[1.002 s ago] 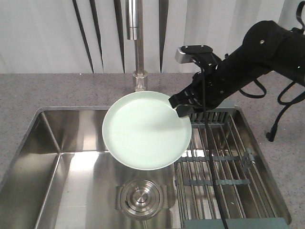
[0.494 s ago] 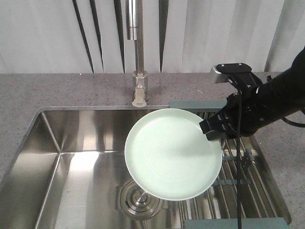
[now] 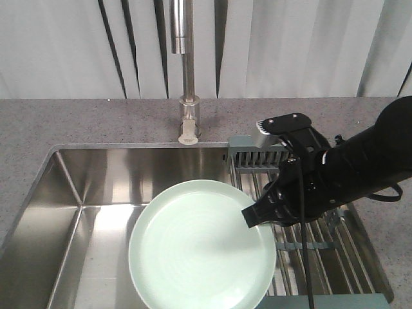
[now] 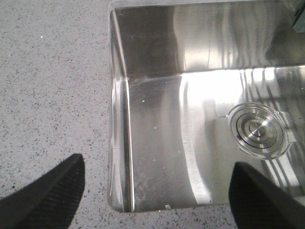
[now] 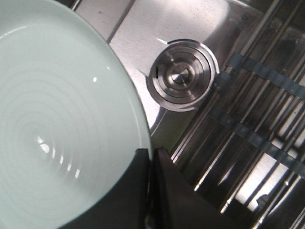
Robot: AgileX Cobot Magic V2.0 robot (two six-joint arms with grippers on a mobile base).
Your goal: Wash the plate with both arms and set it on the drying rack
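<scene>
The pale mint-green plate (image 3: 199, 248) hangs face up over the sink basin, low and toward the front. My right gripper (image 3: 252, 217) is shut on its right rim; the right wrist view shows the two black fingers pinching the plate (image 5: 57, 124) edge at the right gripper (image 5: 151, 155). The drying rack (image 3: 315, 248) of metal bars lies in the right part of the sink, under the right arm, and its bars (image 5: 248, 143) show beside the plate. My left gripper (image 4: 155, 186) is open over the sink's near left corner, holding nothing. It does not show in the front view.
A tall steel faucet (image 3: 187, 71) stands behind the sink on the speckled grey counter (image 3: 77, 119). The round drain (image 4: 257, 131) sits in the basin floor, also seen as the drain (image 5: 181, 74) beside the rack. The sink's left wall (image 3: 45, 212) slopes down.
The right arm has carried the plate from near the faucet toward the front of the sink, first swinging right over the rack, then left.
</scene>
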